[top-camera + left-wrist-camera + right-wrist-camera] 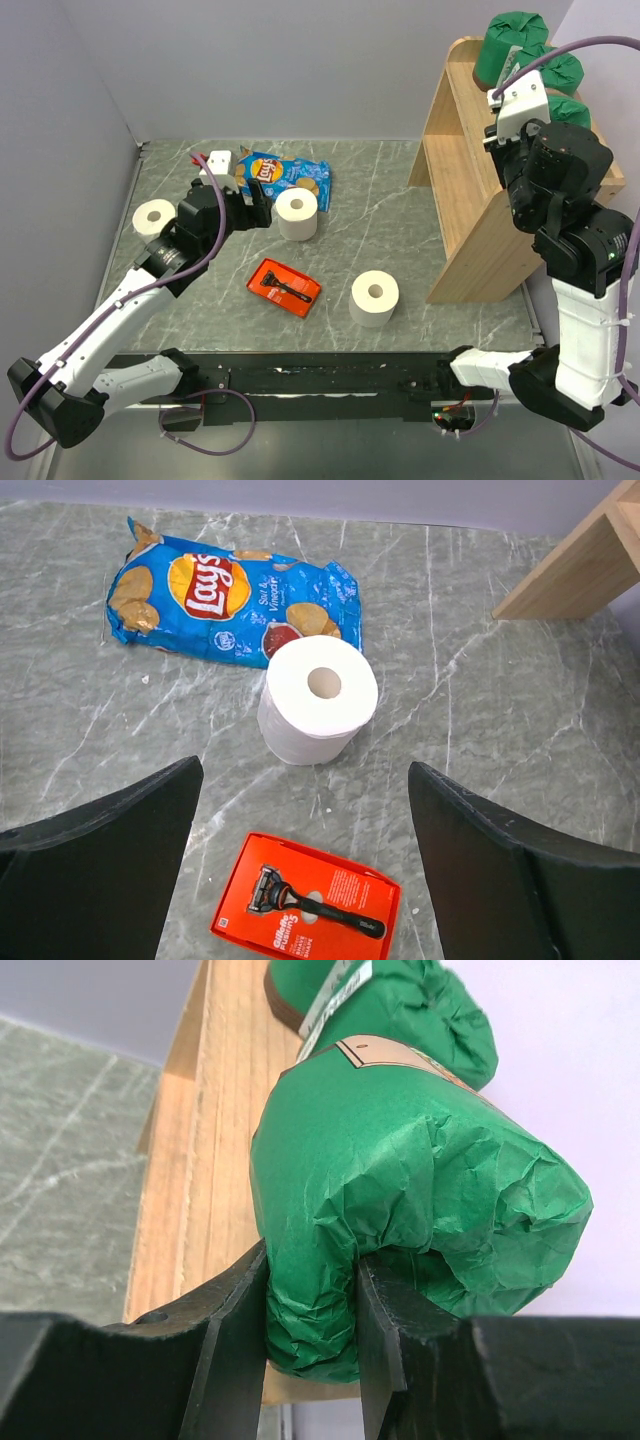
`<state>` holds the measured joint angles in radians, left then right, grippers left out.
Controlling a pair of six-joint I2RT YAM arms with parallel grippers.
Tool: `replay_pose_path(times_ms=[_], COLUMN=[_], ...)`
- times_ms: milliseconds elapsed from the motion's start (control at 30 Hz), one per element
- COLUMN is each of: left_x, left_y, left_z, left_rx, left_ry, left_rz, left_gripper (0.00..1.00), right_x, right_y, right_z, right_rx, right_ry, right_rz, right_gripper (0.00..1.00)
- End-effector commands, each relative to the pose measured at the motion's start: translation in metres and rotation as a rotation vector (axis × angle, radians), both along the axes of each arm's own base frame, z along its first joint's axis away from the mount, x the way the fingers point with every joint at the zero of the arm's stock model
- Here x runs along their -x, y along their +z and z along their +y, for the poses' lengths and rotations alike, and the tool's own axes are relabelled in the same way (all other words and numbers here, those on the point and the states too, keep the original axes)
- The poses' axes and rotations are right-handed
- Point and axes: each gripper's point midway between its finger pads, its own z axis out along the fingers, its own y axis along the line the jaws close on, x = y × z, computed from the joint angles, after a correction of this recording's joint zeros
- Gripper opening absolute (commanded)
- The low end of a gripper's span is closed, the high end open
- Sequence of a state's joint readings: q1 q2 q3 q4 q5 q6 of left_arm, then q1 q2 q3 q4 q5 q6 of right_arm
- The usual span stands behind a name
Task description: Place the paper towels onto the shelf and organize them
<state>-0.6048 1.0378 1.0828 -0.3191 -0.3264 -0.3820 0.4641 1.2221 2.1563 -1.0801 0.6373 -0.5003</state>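
Three green-wrapped paper towel rolls stand in a row on the top level of the wooden shelf (470,190): two further back (510,40) (556,68) and one nearest (572,110). My right gripper (310,1310) is shut on the twisted green wrapping of that nearest roll (400,1160), over the shelf board (205,1150); in the top view its wrist hides the fingers. Three bare white rolls stand on the table: left (154,217), middle (297,214), near right (374,298). My left gripper (252,208) is open and empty, just short of the middle roll (318,700).
A blue chip bag (287,175) lies behind the middle roll. A flat red razor tray (286,287) lies near the table's middle, below my left fingers (100,860). A small white camera mount sits on my left wrist. Grey walls bound the left and back.
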Motion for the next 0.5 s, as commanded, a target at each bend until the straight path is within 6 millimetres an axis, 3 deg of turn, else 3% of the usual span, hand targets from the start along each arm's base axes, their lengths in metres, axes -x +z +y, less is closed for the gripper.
replay_pose_path(times_ms=[0, 167, 467], left_x=[0.0002, 0.0008, 0.0015], left_y=[0.0184, 0.0188, 0.0196], left_z=[-0.0011, -0.0011, 0.0004], left_rx=[0.04, 0.045, 0.043], left_ry=[-0.01, -0.012, -0.008], left_rz=[-0.052, -0.055, -0.057], left_gripper=[0.91, 0.9, 0.9], right_x=[0.0088, 0.0105, 0.0156], right_y=[0.0176, 0.0213, 0.0209], right_z=[-0.0151, -0.017, -0.0235], right_rx=[0.005, 0.024, 0.073], right_ry=[-0.061, -0.052, -0.068], right_rz=[-0.062, -0.101, -0.067], right_gripper=[0.38, 0.47, 0.51])
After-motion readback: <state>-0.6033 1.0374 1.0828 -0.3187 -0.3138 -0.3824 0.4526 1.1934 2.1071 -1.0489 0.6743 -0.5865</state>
